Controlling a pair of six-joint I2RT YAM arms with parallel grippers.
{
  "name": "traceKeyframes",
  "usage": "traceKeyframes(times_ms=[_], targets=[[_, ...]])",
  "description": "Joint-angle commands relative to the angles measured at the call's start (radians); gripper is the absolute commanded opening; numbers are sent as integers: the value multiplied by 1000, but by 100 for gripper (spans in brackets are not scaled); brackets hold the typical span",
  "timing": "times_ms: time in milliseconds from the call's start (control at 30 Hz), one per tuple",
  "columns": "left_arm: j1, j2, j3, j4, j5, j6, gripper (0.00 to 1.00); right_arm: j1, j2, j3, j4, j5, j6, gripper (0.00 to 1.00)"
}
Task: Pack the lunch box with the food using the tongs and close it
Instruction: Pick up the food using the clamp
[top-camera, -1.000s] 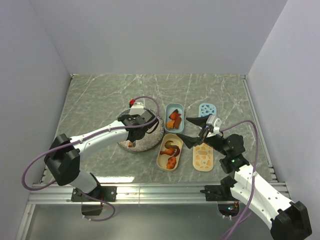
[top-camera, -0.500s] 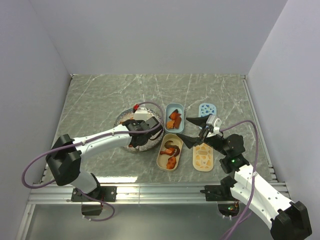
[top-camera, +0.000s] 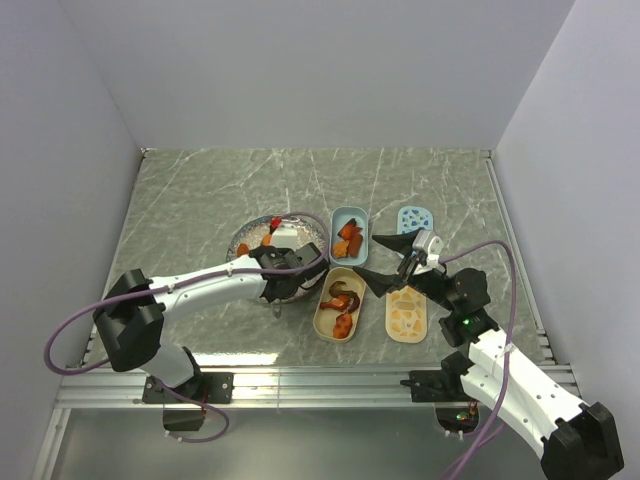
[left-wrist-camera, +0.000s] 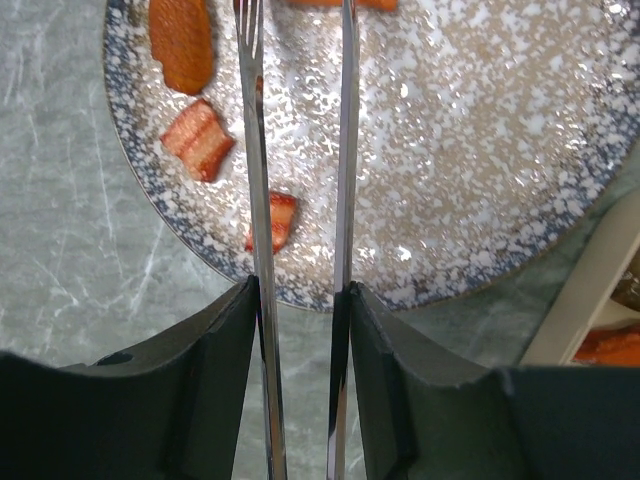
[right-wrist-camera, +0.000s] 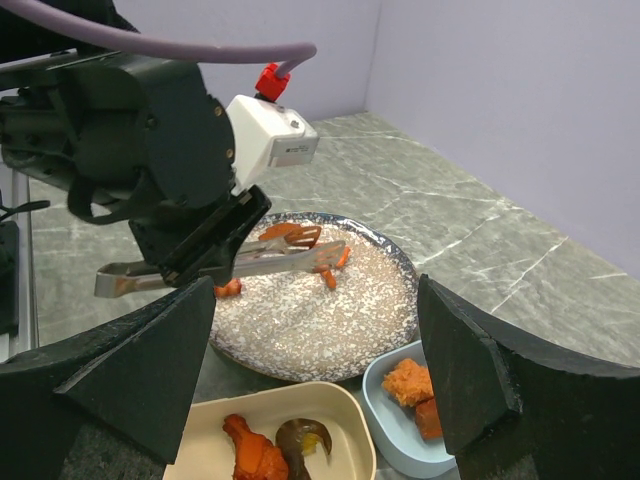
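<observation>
The marbled surface (top-camera: 200, 190) carries everything. On it the speckled plate (left-wrist-camera: 480, 150) is set just beside the lunch box's two oval tubs, so that each carry is kept short. The cream tub (right-wrist-camera: 345, 435) and the blue tub (top-camera: 349, 215) are left uncovered for filling, and pieces are already held in each. The cream lid (top-camera: 406, 315) and blue lid (top-camera: 414, 218) are laid to their right. The right fingers (right-wrist-camera: 470, 370) are spread wide and empty above tubs and lids, probably kept ready for closing. The left fingers (left-wrist-camera: 200, 390) are clamped on the tongs (left-wrist-camera: 343, 180), which are reached across the plate. Several food chunks (left-wrist-camera: 203, 140) are seen there; whether one is pinched cannot be told.
</observation>
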Motion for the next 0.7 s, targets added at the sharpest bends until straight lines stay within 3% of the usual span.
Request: traceKeyframes(times_ms=[0,333,667], targets=[[-31,-18,13,-20,0,-46,46,-2,-8,3,32,-9,-7,88],[-74,-3,30,-72,-20,-92,46,-2,-5,4,31,-12,-7,88],[-30,11,9,12,-3,-18,45,-4,-14,3,31,-12,-4,88]])
